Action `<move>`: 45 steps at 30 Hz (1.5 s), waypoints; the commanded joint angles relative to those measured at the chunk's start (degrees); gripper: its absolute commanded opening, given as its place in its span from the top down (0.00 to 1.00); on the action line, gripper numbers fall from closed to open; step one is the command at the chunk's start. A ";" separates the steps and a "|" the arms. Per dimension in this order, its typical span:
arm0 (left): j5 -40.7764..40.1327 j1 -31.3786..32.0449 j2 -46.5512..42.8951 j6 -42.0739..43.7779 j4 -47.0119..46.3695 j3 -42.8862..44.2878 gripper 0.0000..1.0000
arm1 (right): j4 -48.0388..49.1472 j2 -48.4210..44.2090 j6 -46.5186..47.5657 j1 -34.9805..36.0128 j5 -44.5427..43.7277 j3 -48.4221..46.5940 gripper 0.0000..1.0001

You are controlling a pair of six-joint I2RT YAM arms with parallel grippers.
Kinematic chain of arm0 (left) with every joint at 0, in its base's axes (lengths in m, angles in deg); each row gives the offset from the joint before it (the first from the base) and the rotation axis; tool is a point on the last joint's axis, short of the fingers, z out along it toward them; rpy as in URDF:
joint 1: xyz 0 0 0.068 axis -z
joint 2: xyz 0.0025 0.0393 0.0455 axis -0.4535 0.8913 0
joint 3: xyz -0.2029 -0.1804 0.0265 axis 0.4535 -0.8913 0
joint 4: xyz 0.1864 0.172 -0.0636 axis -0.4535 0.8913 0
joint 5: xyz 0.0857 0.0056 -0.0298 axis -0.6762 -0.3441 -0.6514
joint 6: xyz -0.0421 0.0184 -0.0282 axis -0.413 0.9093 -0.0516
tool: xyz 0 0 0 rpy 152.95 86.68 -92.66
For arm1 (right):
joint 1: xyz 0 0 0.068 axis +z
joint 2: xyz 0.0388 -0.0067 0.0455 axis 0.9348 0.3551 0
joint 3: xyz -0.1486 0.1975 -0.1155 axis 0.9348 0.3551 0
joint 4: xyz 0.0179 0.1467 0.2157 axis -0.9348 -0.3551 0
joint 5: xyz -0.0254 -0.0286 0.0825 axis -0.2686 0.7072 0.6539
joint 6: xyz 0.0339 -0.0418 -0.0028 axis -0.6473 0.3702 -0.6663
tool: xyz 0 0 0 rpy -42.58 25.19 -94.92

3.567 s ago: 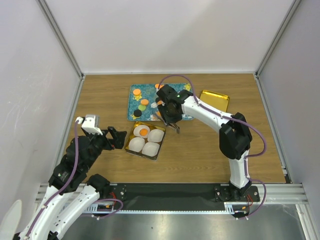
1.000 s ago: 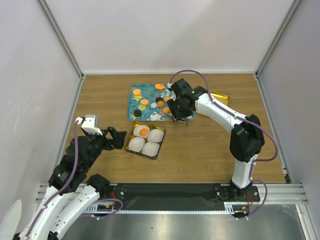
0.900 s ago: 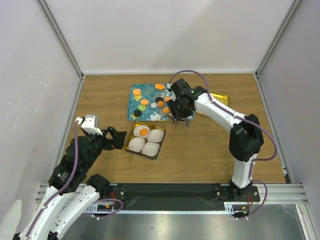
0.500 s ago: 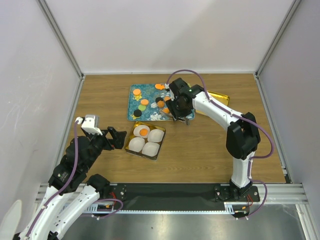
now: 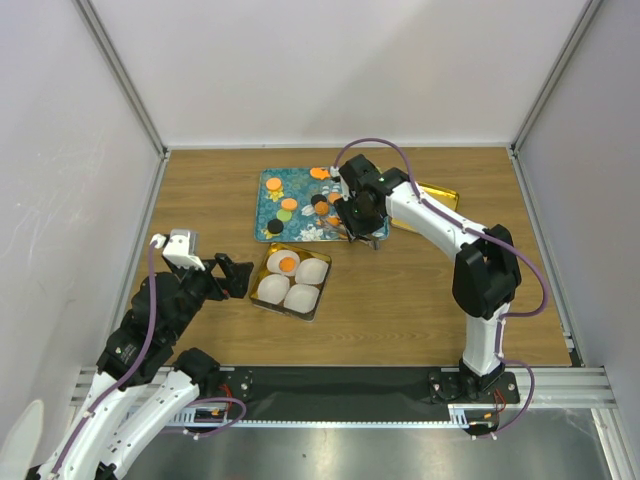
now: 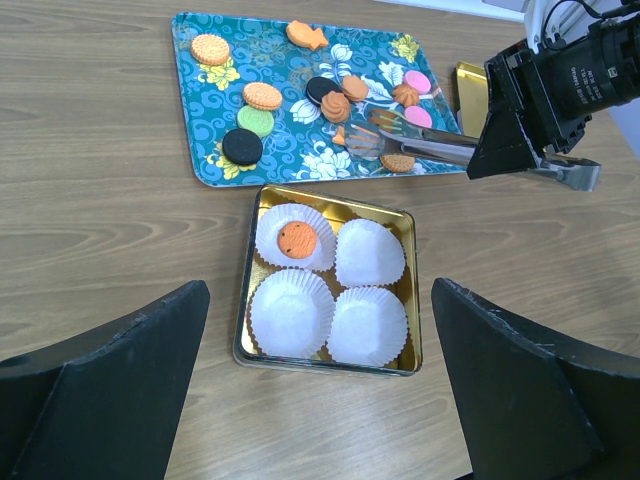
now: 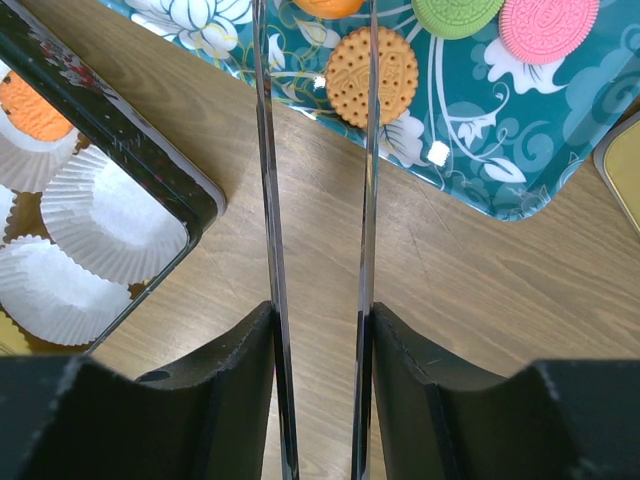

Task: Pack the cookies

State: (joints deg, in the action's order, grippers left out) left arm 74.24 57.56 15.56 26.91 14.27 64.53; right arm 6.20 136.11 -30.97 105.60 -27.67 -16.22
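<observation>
1. Cookies (image 5: 289, 204) lie mostly on the teal tray (image 5: 303, 190) at the far middle of the surface. One packed cookie (image 5: 287, 264) sits in the gold box (image 5: 324, 290), just on the near side of the tray. The right arm (image 5: 440, 232) reaches over the right part of the tray. The left arm (image 5: 165, 300) is at the near left, apart from the box.
2. From the left wrist, the left jaws are released wide, with nothing between them. The right jaws are clenched on metal tongs (image 6: 430, 148), and the tips of the tongs are low over the cookies at the right of the tray. Three paper cups (image 6: 370, 252) in the box are empty.
3. From the right wrist, the two tong blades run toward an orange cookie (image 7: 330, 6) at the top edge of the view. Whether it is pinched, I cannot tell.
4. I judge that the step in hand is picking the second cookie. The next move calls for a squeeze of the tongs.
</observation>
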 commanded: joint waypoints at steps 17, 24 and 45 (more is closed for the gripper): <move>-0.36 -0.18 -0.14 0.82 -1.43 -0.27 0.00 | 2.28 -7.25 -5.17 -2.74 3.35 -1.21 0.61; -0.27 -0.18 -0.14 0.82 -1.43 -0.27 0.00 | 2.55 -9.80 -5.88 -2.65 4.32 -0.51 0.62; -0.27 -0.18 -0.23 0.74 -1.43 -0.27 0.00 | -0.97 -24.74 -10.71 14.56 0.37 12.23 0.60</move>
State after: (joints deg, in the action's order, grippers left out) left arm 74.24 57.56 15.53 26.89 14.27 64.53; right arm 5.26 114.21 -40.02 118.76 -26.01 -5.38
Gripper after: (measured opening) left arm 0.996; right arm 0.421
